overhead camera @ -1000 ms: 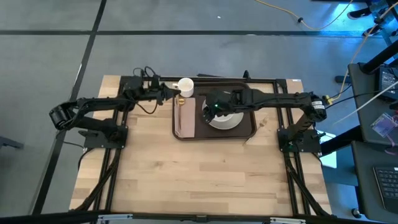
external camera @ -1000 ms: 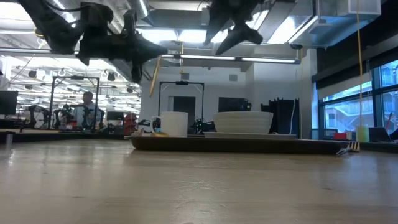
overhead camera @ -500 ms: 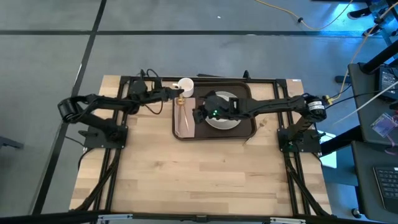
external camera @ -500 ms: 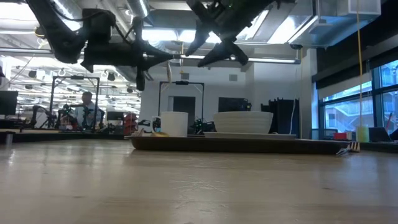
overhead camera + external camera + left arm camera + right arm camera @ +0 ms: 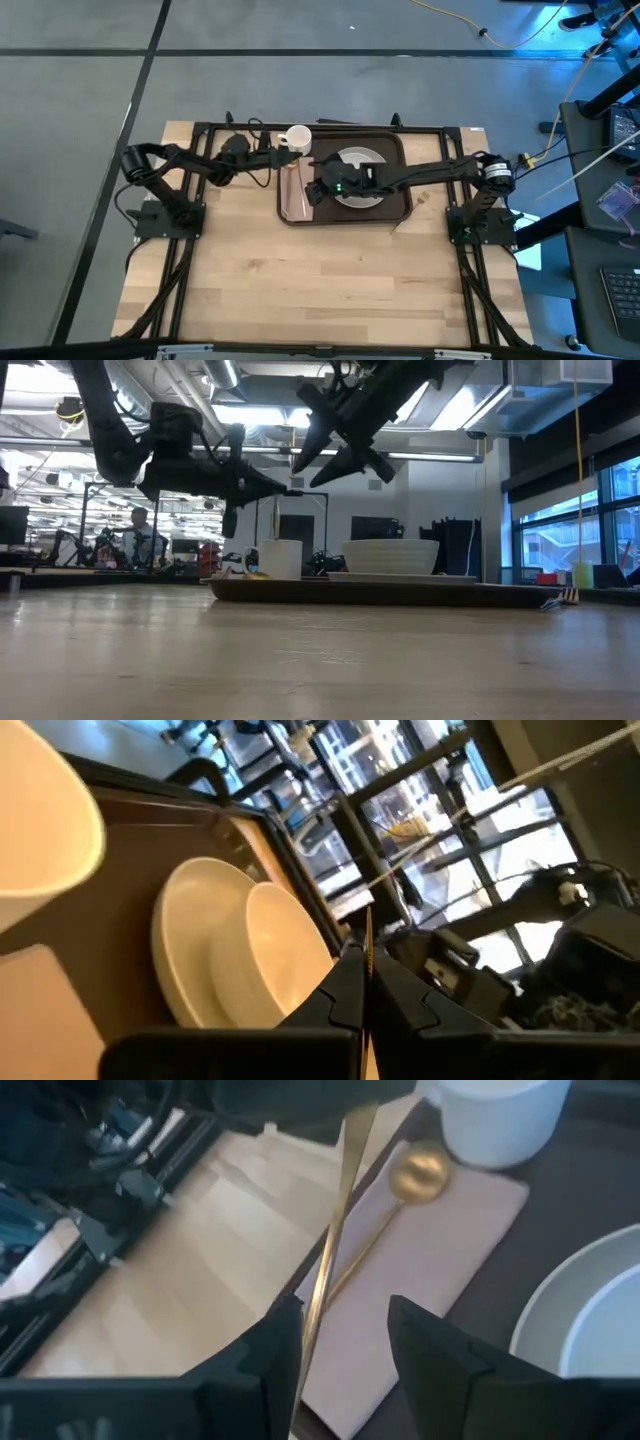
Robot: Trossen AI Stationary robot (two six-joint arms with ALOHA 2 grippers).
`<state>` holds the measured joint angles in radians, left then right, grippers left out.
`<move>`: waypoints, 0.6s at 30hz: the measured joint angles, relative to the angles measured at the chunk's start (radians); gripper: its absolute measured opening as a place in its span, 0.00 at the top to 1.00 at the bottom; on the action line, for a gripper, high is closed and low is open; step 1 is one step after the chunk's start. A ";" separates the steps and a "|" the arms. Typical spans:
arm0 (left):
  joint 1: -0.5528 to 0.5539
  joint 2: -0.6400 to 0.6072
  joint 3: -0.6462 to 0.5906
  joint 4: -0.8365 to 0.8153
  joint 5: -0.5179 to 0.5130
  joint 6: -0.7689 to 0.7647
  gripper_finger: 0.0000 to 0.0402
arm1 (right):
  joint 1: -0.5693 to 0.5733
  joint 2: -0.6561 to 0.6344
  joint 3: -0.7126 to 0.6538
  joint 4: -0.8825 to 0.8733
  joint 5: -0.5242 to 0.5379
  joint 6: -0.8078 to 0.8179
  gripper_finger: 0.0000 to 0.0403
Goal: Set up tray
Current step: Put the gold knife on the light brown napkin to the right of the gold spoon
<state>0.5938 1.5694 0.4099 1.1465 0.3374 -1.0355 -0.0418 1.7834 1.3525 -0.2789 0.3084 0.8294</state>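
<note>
Up in the upper middle of the high view, the tray [image 5: 398, 207] lies flat on the wooden table [image 5: 320, 290], dark brown with a raised rim. Inside it, at its left end, lies a tan-pink napkin [image 5: 294, 197], and right of that a white plate [image 5: 372, 196] with a white bowl [image 5: 352, 165] on it. A white cup [image 5: 298, 138] stands at the tray's upper left corner. The left gripper [image 5: 272, 158] reaches in from the left of the frame and hangs over the tray's left edge, just below the cup. In its wrist view the fingers [image 5: 340, 995] are pressed together, pinching a thin gold utensil [image 5: 368, 935], with the plate and bowl beyond. The right gripper [image 5: 316, 190] comes in from the right of the frame across the plate and sits above the border between napkin and plate. In its wrist view the fingers [image 5: 275, 1355] are spread, and the gold utensil hangs down between them, close to one finger; whether it touches that finger I cannot tell. Beneath lies a gold spoon [image 5: 418, 1170] on the napkin, its round end just beside the cup. From table height both grippers are well above the tray.
</note>
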 joint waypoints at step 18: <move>0.003 0.018 0.000 -0.160 -0.051 0.043 1.00 | 0.000 0.072 0.000 0.044 -0.023 0.104 0.63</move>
<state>0.5972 1.5879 0.4099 0.9866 0.2867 -0.9927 -0.0418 1.8549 1.3521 -0.2352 0.2856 0.9334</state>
